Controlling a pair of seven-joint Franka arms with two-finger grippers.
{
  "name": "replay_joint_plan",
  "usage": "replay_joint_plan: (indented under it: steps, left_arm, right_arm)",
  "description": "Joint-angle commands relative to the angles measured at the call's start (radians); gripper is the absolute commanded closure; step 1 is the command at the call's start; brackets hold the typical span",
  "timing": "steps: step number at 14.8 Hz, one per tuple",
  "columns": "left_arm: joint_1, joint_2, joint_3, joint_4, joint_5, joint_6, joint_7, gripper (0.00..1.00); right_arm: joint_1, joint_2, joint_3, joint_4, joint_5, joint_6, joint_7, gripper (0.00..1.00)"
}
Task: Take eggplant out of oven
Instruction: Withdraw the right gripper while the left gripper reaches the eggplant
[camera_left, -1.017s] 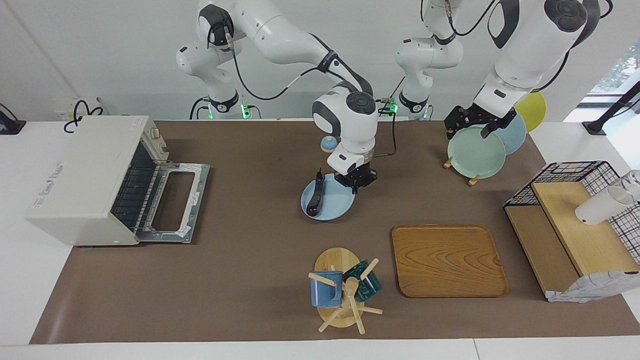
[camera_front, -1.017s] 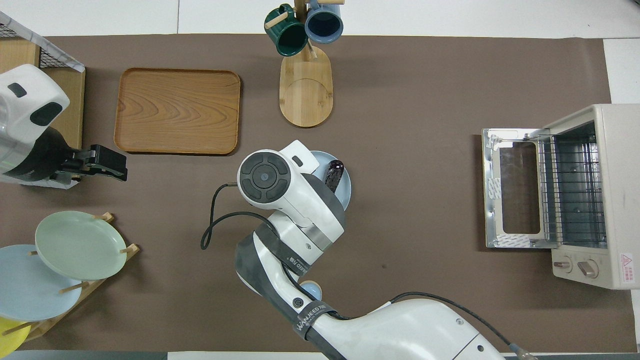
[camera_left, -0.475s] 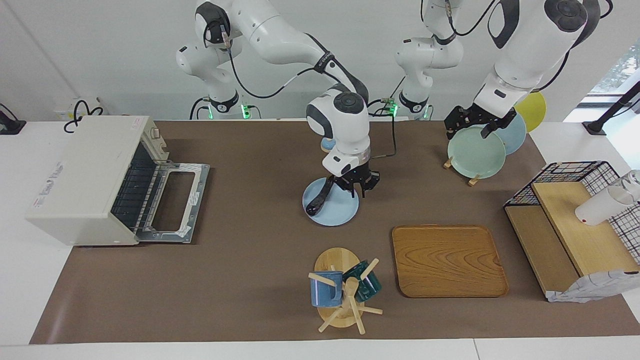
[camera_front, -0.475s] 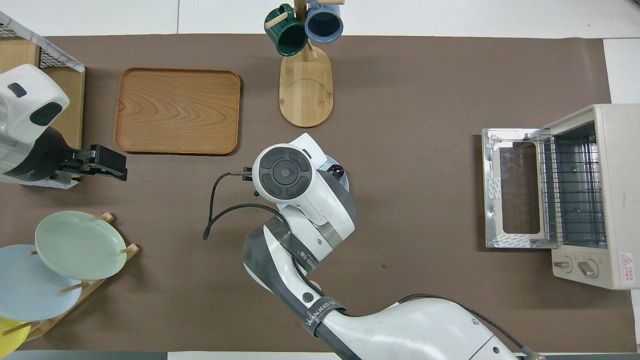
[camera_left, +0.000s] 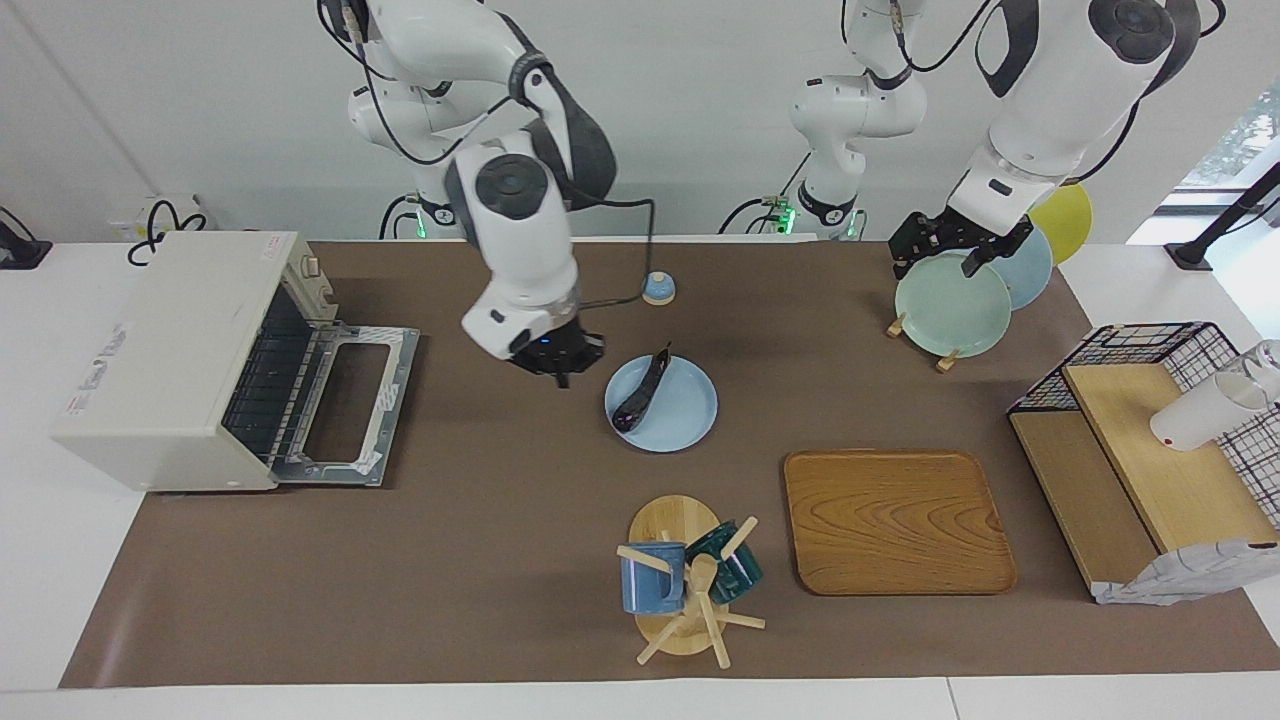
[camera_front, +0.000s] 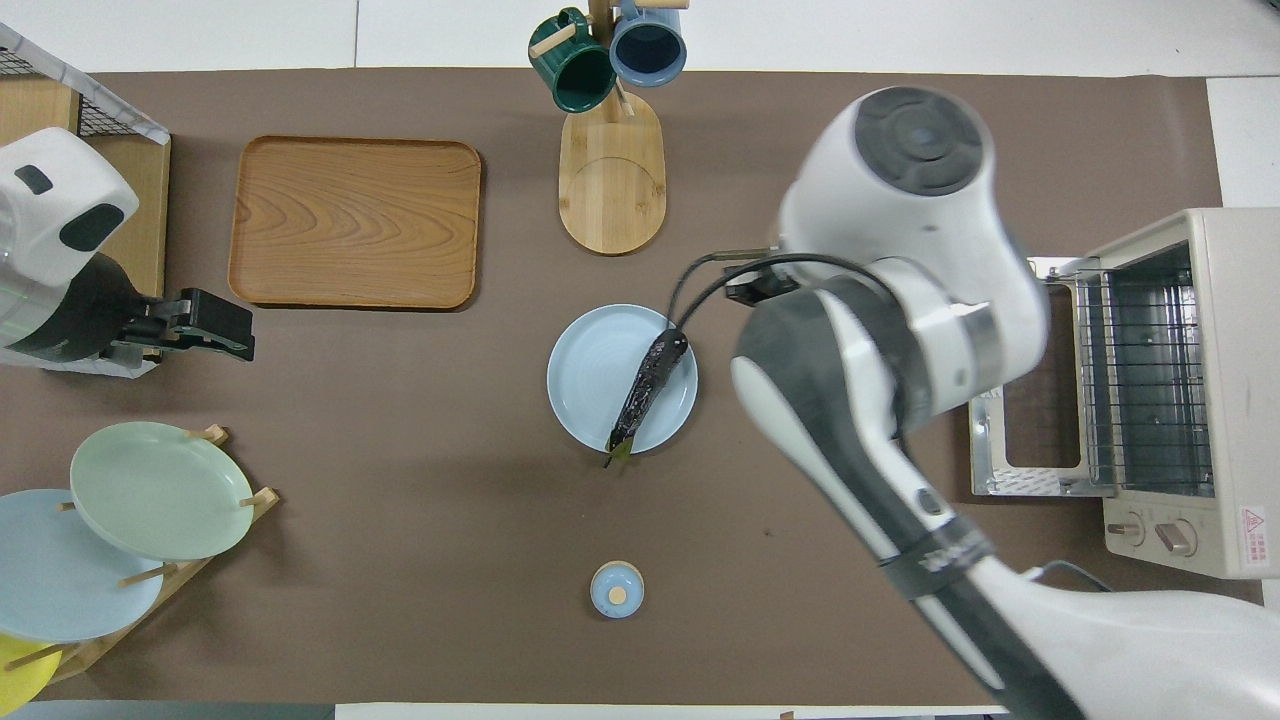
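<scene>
Eggplant (camera_left: 641, 394) lay free on the plate (camera_left: 680, 412), oven (camera_left: 190, 355) open nearby. Right gripper (camera_left: 556, 365) had left it, jaws unclear; left gripper (camera_left: 950, 245) waited over the rack (camera_left: 940, 350), jaws apart.

Robotics lab — two Franka arms (camera_left: 520, 200), papered table (camera_left: 500, 560), staged kitchenware.

The right gripper (camera_left: 556, 366) has left the blue plate (camera_left: 690, 415) and risen, now over the counter (camera_left: 480, 520) between the plate and the oven (camera_left: 190, 350). The eggplant (camera_left: 642, 392), freed, lies slanted along the plate's oven-side edge, its stem tip past the rim.
</scene>
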Motion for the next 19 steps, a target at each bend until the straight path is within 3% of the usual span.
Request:
replay_joint_plan:
  steps: [1,5,11,19]
  left_arm:
    - [-0.001,-0.019,0.002,-0.014,0.013,0.014,0.004,0.00]
    - [-0.017,-0.016,-0.010,-0.016,0.011,0.076,0.002,0.00]
    - [-0.165,0.019,-0.010,-0.065,-0.088,0.225,0.000,0.00]
    - [-0.460,0.297,-0.009,-0.088,-0.111,0.544,-0.047,0.00]
  right_arm:
    - [-0.135,-0.119,0.018,-0.306,-0.046,0.140,-0.153,1.00]
    - [-0.167,-0.189,0.018,-0.555,-0.177,0.363,-0.169,1.00]
    - [-0.215,-0.154,0.019,-0.580,-0.180,0.440,-0.199,1.00]
    - [-0.244,-0.114,0.018,-0.581,-0.188,0.489,-0.207,1.00]
